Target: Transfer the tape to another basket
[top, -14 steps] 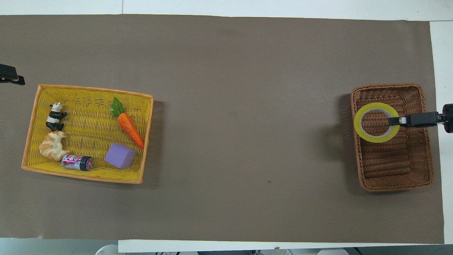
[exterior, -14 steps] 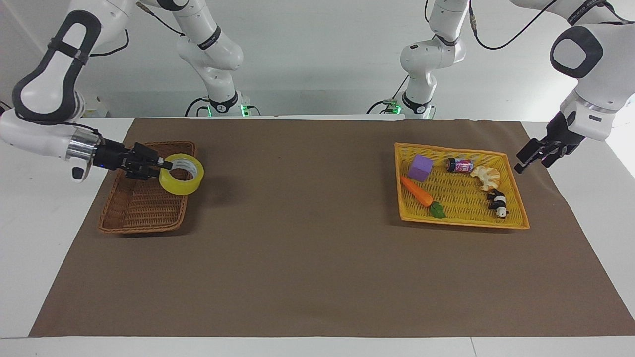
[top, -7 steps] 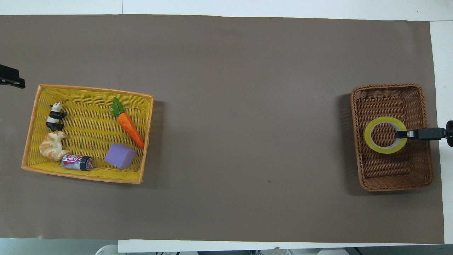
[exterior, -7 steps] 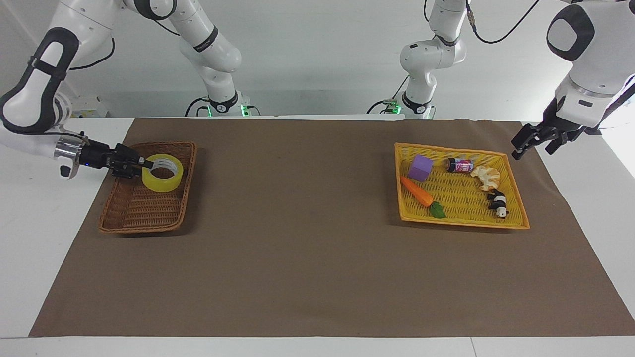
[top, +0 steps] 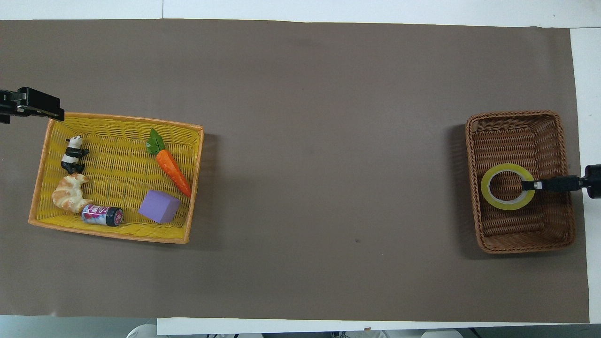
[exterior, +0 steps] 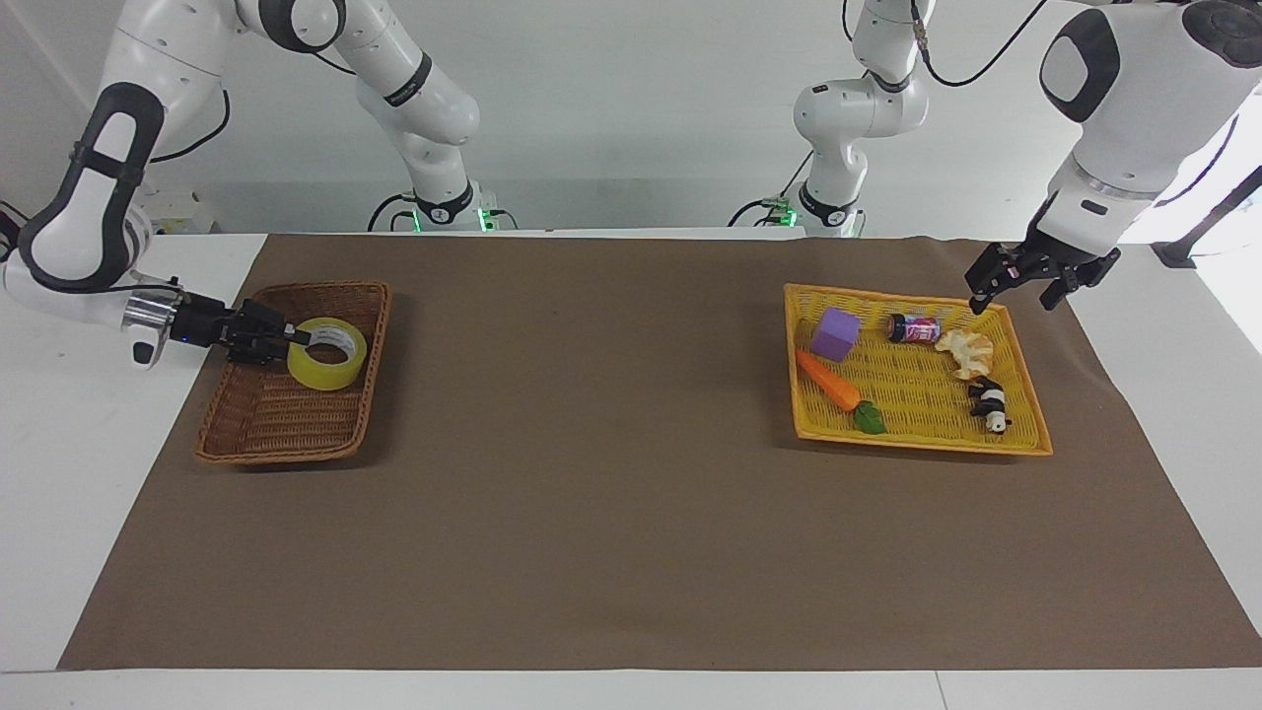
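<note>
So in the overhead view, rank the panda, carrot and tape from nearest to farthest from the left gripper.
Left gripper is over the yellow tray's corner at the left arm's end.
1. Panda: in that tray, closest to the corner.
2. Carrot: same tray, toward the table's middle.
3. Tape: in the wicker basket at the right arm's end, gripped by the right gripper.

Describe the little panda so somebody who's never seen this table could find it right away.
Find the flat yellow tray at the left arm's end of the brown mat. The panda lies in the corner farthest from the robots, at the tray's outer end, with the croissant just nearer to the robots. It is the only black-and-white thing there, and the smallest.
</note>
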You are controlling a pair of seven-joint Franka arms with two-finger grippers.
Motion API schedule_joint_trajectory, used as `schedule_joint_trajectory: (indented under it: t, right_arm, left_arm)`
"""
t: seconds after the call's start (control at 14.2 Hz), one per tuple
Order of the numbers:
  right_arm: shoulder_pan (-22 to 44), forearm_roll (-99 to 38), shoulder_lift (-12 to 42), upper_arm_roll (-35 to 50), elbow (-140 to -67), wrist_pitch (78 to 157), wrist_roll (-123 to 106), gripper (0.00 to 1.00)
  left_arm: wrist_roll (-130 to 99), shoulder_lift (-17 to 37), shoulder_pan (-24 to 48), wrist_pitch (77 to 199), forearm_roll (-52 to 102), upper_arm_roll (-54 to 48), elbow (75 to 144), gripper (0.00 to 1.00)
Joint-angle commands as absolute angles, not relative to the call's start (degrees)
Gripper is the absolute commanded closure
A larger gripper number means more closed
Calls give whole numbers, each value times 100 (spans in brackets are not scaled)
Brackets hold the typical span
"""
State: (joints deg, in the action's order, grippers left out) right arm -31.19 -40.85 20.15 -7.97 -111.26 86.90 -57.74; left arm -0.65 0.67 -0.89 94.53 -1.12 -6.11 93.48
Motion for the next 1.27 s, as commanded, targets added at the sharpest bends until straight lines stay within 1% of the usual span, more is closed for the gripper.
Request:
schedule_joint_trajectory:
  t: [0.0,0.07,0.14,0.21,0.28,0.56,0.63,0.77,0.99,1.2]
  right_arm:
    - [-3226,-3964,1934,-712,-11267,8815,-5985,97]
    - [-3226,-3929,1934,-712,-11268,8885,-5985,90]
    - [-3217,-3877,1934,-712,-11268,8947,-5985,64]
    - [-3217,-3789,1934,-712,-11259,9008,-5985,15]
    - [-3208,-3753,1942,-712,-11215,9035,-5994,0]
    - [-3112,-3464,1846,-703,-10874,9070,-5950,0]
    - [-2955,-3315,1759,-712,-10715,9070,-5898,0]
    - [-2638,-2763,1408,-712,-10425,9079,-5504,0]
    - [-1866,-1823,644,-703,-10301,9280,-4424,0]
    - [-1206,-953,221,-668,-10030,9282,-3457,0]
  left_arm:
    - [202,-88,-132,9396,-185,-545,9554,1]
    - [202,-79,-132,9378,-193,-519,9510,1]
    - [193,-79,-132,9421,-193,-519,9510,1]
    - [193,-79,-114,9431,-202,-519,9518,1]
    - [185,-79,-106,9439,-211,-519,9536,1]
    - [158,-88,-62,9387,-202,-527,9536,1]
    - [167,-88,-70,9369,-202,-527,9536,1]
    - [158,-88,-132,9378,-202,-519,9536,1]
    - [158,-88,-141,9369,-202,-510,9536,1]
    - [158,-88,-123,9369,-202,-519,9536,1]
